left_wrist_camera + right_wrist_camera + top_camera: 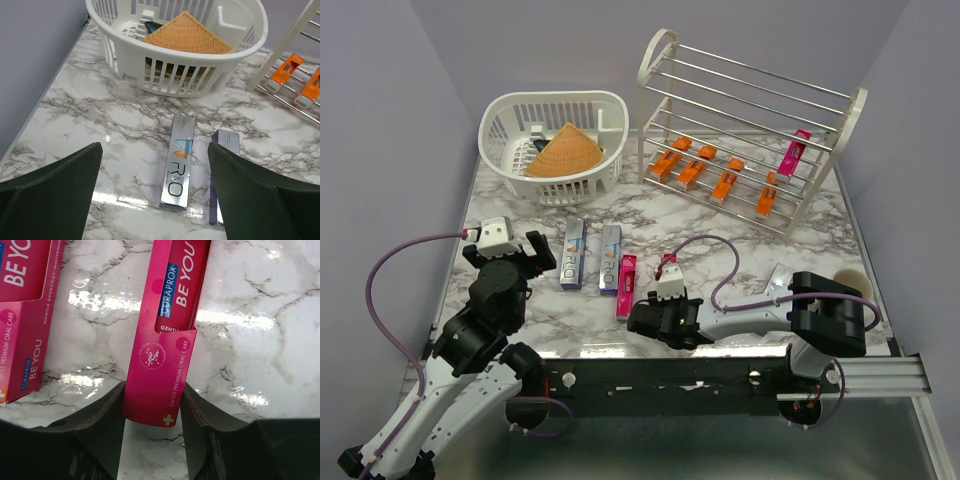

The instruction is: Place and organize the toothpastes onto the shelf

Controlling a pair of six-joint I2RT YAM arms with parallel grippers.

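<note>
The cream-white shelf (750, 120) stands at the back right. Its lower tier holds several orange toothpaste cartons (695, 170) and one pink carton (795, 153). Two silver cartons (573, 255) (610, 258) and a pink carton (626, 285) lie on the marble table. My right gripper (667, 274) is low over the table, shut on the near end of another pink carton (167, 330); the lying pink carton (25, 315) is just to its left. My left gripper (525, 255) is open and empty, with a silver carton (179, 160) ahead between its fingers (75, 175).
A white slotted basket (520, 130) with a tan woven cone (565, 152) stands at the back left, just beyond the silver cartons (222, 150). A beige cup (850, 282) sits at the right edge by the right arm. Purple walls close in on three sides.
</note>
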